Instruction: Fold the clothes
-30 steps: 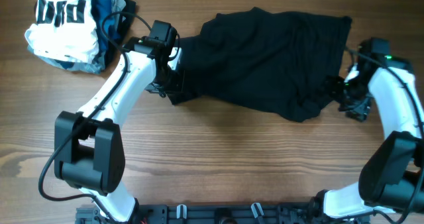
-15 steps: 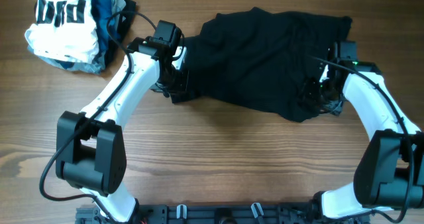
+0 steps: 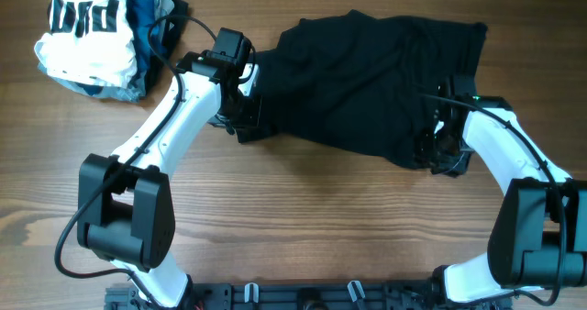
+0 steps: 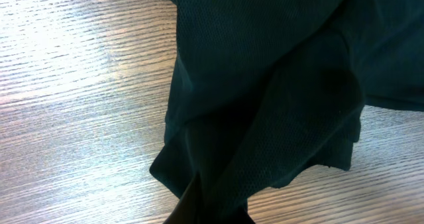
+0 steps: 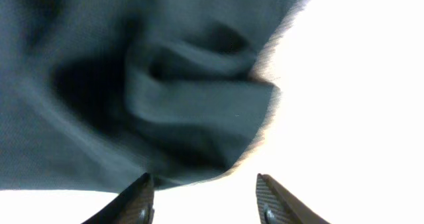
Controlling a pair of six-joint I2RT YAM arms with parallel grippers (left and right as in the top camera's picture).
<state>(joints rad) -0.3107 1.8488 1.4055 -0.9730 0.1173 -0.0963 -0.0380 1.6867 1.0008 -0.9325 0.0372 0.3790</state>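
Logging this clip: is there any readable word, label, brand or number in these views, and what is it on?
No text can be read in any view.
The black garment shows no print, tag or logo.
The white garment bears black marks, but they are too small to tell whether they are letters or plain stripes.

a black garment [image 3: 367, 81] lies rumpled across a wooden table [image 3: 303, 218], the left gripper [image 3: 240, 116] at its left edge and the right gripper [image 3: 438, 150] at its near right corner; a white striped garment [image 3: 87, 35] sits heaped on blue pieces [image 3: 147, 21], far left.
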